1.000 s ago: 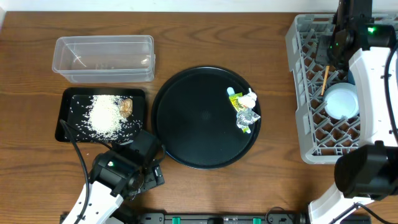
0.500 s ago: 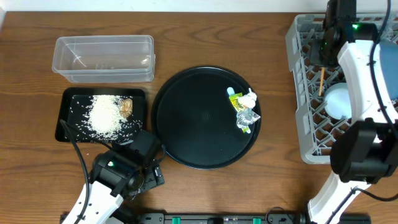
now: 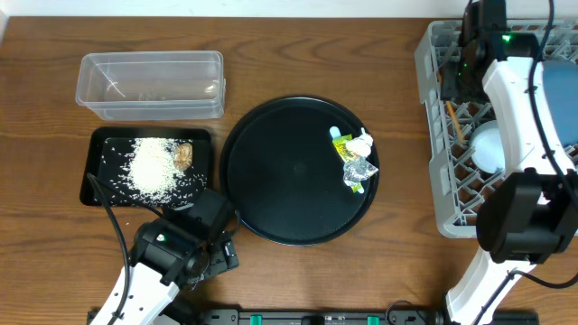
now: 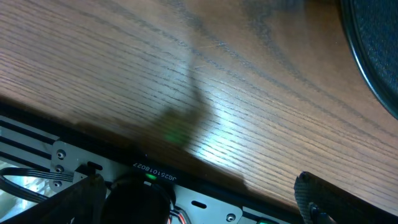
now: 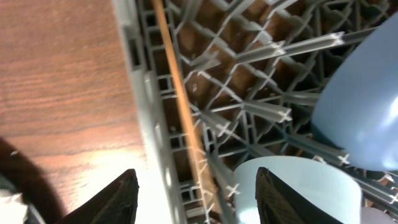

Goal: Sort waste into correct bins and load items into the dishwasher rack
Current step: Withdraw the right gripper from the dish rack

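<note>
The thin stick lies flat in the grey dishwasher rack along its left wall. In the right wrist view my right gripper hangs open above the stick, touching nothing. The white bowl and a pale blue dish sit in the rack beside it. The clear tub stands at the back left. Rice and a brown lump lie in the shallow black tray. Foil wrappers and a tissue wad rest on the round tray. My left gripper is open and empty.
The left arm rests low at the table's front edge, just in front of the black rectangular tray. The right arm stretches over the rack. A large blue plate stands at the rack's right side.
The right gripper has opened and let go of the stick, which now lies further left in the rack. The right arm has shifted left. The left arm has not moved.
</note>
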Robot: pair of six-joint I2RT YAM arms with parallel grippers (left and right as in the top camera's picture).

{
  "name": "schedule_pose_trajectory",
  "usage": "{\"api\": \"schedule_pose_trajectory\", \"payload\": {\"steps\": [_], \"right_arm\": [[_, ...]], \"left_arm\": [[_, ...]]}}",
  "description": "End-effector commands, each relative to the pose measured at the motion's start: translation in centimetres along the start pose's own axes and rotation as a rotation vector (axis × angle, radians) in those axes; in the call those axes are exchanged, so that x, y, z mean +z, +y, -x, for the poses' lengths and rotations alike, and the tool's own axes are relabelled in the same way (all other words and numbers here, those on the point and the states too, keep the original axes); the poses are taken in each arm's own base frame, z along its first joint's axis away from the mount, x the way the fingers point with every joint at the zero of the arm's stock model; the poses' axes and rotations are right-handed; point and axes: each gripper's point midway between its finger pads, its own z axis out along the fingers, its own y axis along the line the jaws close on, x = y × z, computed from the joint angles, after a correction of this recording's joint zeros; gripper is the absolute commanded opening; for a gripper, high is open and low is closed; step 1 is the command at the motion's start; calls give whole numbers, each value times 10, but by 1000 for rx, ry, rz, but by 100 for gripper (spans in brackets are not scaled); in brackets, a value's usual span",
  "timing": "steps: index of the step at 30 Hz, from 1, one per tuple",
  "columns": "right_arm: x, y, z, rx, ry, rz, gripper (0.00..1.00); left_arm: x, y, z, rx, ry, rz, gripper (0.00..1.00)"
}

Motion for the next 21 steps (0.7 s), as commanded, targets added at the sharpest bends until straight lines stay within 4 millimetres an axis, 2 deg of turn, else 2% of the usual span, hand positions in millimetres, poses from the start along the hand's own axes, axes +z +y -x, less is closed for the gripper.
{"api": "schedule_pose_trajectory", "payload": {"steps": [1,4,8,11,15,16,19,21], "right_arm": [[-5,11,-1,-16,5,30,57],[-10,29,-8,-27,28,116,57],[-24,64,-19,-60,58,260,56],[-45,106,-32,-106,85,421,56],[-67,155,-51,-196,112,550,56],[-68,162,-54,-218,115,550,57],[-63,179,-63,-226,123,474,81],[-55,183,-67,-194,132,399,82]], "left_arm": [[0,3,3,-10,-15,17,98],[0,3,3,-10,-15,17,98],[0,3,3,-10,-15,17,98],[0,3,3,-10,-15,17,98],[0,3,3,-10,-15,17,98],[0,4,3,-10,-15,17,98],[0,3,3,-10,-15,17,98],[0,3,3,-10,-15,17,98]]}}
